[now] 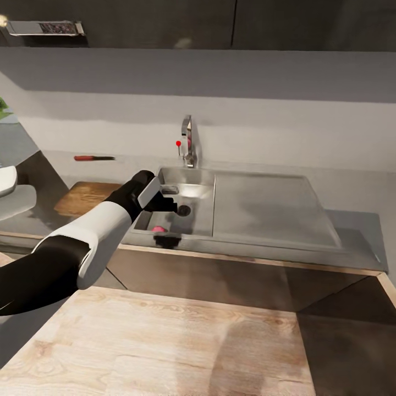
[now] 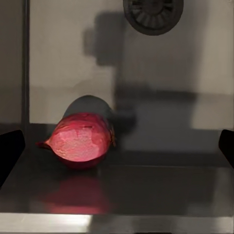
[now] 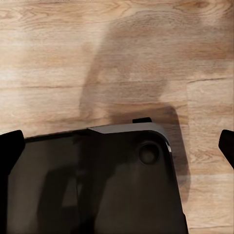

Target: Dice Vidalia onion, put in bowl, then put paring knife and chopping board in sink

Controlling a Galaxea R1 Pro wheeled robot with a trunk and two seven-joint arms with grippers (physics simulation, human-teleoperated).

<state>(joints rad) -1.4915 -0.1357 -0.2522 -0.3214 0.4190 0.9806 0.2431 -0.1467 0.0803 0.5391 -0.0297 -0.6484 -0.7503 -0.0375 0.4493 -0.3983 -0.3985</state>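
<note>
The Vidalia onion [image 1: 158, 227] [image 2: 80, 141], a small pinkish-red bulb, lies on the floor of the sink [image 1: 199, 220] near its front wall. My left gripper [image 1: 168, 217] [image 2: 117, 151] hangs open inside the basin just above the onion, its dark fingertips [image 2: 9, 151] spread wide at either side and touching nothing. The chopping board [image 1: 88, 197] lies on the countertop [image 1: 352, 231] left of the sink. Behind it, by the wall, rests the red-handled paring knife [image 1: 93, 158]. A white bowl [image 1: 11, 198] is cut off by the left frame edge. My right gripper [image 3: 117, 146] is open, facing the floor.
The chrome tap [image 1: 188, 140] with its red knob stands behind the basin, and the round drain [image 1: 184, 209] [image 2: 153, 14] sits beyond the onion. A flat drainboard [image 1: 264, 203] stretches to the right. Below the right gripper are wooden floor [image 3: 117, 58] and the robot's dark base [image 3: 97, 185].
</note>
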